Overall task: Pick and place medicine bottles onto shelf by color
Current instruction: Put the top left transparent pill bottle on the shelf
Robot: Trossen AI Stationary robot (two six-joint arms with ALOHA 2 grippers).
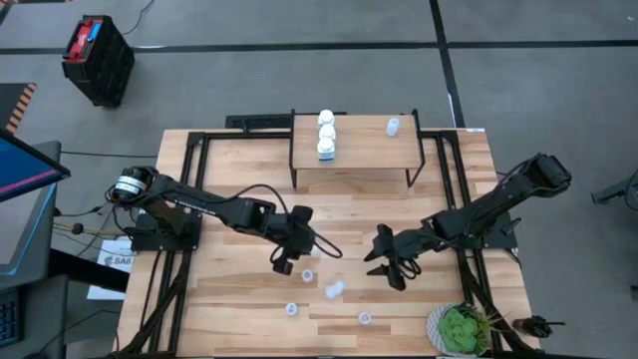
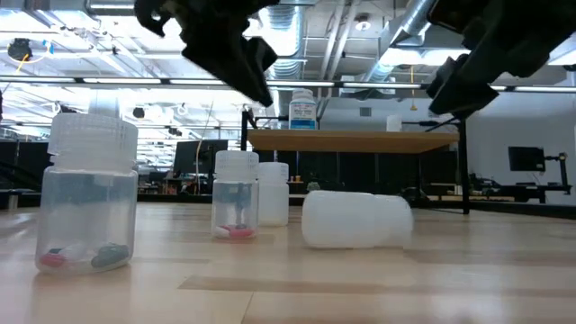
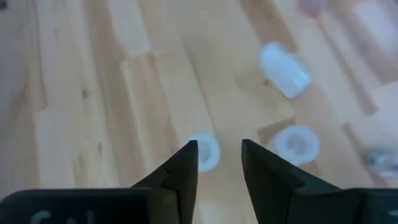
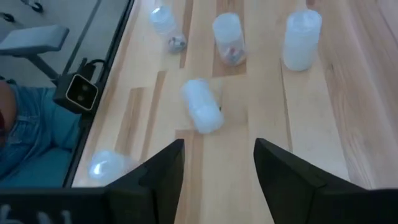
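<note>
**Bottles split between shelf and table, both grippers empty above the loose ones**

Three white bottles (image 1: pixel 326 135) stand in a row on the shelf (image 1: pixel 354 162), toward its left side, and one pale blue bottle (image 1: pixel 393 126) stands alone near the shelf's right back corner. More bottles are loose on the wooden table (image 1: pixel 239 309) in front. A white one lies tipped on its side (image 1: pixel 334 289) roughly between the two arms; it shows as the toppled cylinder (image 2: pixel 357 219) in the low view. Around it stand small clear bottles with white caps: one (image 1: pixel 307 275) just beside the left gripper, one (image 1: pixel 291 309) and another (image 1: pixel 365 318) nearer the front edge.

The left gripper (image 1: pixel 295 261) hangs over the table with its fingers (image 3: pixel 183 171) parted and nothing between them, a capped bottle (image 3: pixel 205 151) just beyond the tips. The right gripper (image 1: pixel 389 271) also stands open and empty, pointed toward the tipped white bottle (image 4: pixel 202 114). A potted plant (image 1: pixel 461 329) sits at the table's front right corner.
</note>
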